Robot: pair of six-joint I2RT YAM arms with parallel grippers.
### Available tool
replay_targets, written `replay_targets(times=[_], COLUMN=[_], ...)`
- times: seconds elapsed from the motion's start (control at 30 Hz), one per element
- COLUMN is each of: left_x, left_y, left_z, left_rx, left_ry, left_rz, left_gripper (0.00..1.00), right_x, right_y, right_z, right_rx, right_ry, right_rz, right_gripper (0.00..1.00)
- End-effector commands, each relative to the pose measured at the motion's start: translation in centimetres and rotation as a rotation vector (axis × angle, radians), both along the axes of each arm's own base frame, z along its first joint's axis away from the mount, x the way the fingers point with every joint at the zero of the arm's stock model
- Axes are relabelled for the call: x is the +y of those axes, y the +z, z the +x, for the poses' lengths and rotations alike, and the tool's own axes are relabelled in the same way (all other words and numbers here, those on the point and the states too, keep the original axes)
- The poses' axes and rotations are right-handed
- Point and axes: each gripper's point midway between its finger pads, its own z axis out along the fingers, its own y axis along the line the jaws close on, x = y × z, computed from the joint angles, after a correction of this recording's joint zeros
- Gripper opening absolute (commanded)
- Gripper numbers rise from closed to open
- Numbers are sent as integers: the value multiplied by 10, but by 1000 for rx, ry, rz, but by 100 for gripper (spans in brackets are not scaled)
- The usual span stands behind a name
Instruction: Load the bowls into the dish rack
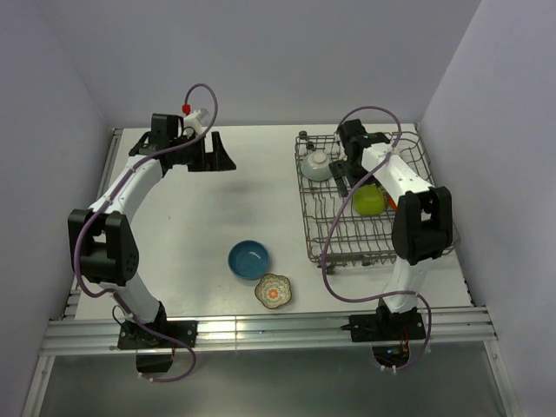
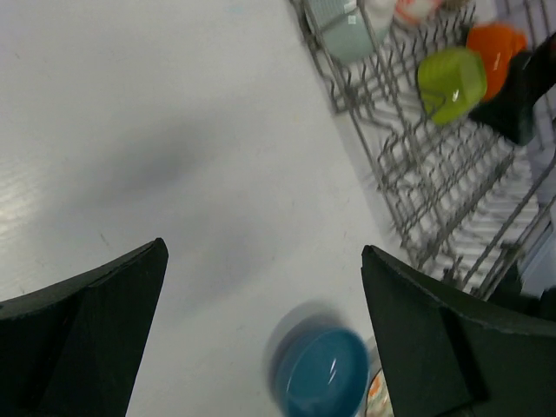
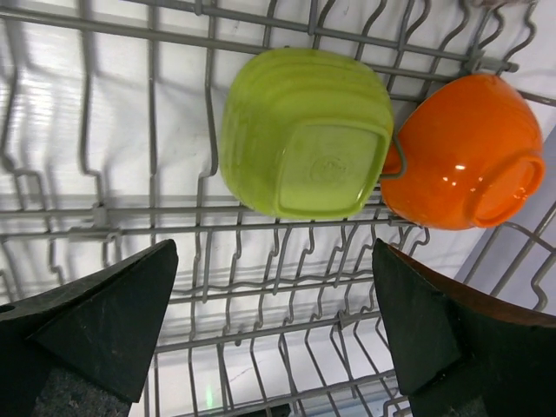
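green bowl + orange bowl tipped in rack | blue bowl, floral bowl on table | right gripper spread, empty, over green bowl | left gripper spread, empty | step: likely between bowls | next: reach blue bowl, pinch rim

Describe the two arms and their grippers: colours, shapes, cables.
The left arm and right arm match: white tubular links between bulky black joint housings, on black base plates. A mauve cable loops loosely along each, and the left one ends at a red fitting near the wrist. The left gripper and right gripper have matte black, wedge-shaped fingers.
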Motion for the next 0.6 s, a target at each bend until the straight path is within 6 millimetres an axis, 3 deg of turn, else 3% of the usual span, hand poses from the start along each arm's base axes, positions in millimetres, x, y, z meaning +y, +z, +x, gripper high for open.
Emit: replay_targets(times=[0.0,0.2,0.37,0.43,0.47,0.57], left_x=[3,7,-5,-15,-16,-22], left_y=[3,-41,-76,-86,-93,-113], left_z=[-42,-110,-151,-158,-164,-166], left_rx=[-130,-88,-82,-97,-83,-66], left_ry=[-258,-531,-686,-726,-739,-755], left_rz=[86,151,261,305,316,370], left_gripper=[100,88,84,83,82,78], right_x=[11,23,17,25,11,0], right_y=[68,131,188,201,211,217], right_z=[14,15,9,1,0,-7], right_rx=[-207,-390,-565,-587,-628,-629], right_ry=[22,43,26,55,24,-11], right_rz=[91,288,468,599,620,677], right_gripper=[100,100,100,100,100,100])
